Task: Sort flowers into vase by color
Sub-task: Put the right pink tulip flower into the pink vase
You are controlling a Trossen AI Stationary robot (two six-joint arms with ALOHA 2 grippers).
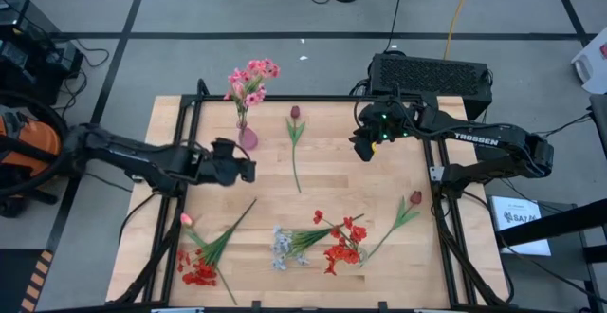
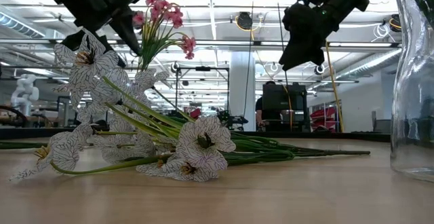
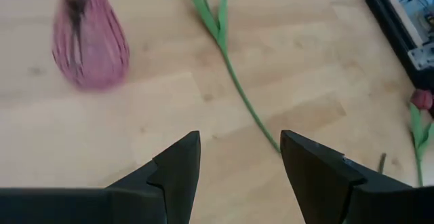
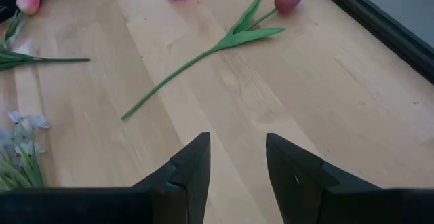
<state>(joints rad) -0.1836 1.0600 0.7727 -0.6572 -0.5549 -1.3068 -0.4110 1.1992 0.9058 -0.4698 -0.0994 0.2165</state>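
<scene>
While the high view shows only the pink spray (image 1: 251, 78) standing in the vase (image 1: 248, 138) at the table's far-left part, a maroon tulip (image 1: 295, 114) just beside it, another tulip (image 1: 414, 198), red clusters (image 1: 343, 245), the pale bunch (image 1: 282, 248) and a pink bud (image 1: 187, 220) lie unsorted; left gripper (image 1: 248, 170) and right gripper (image 1: 361, 149) hover empty. Low view: pale bunch blocks most of the table; a clear bottle (image 2: 413, 81) is cut off; left wrist: jaws apart, vase top cropped; right wrist: jaws apart over bare wood, vase mostly cropped.
</scene>
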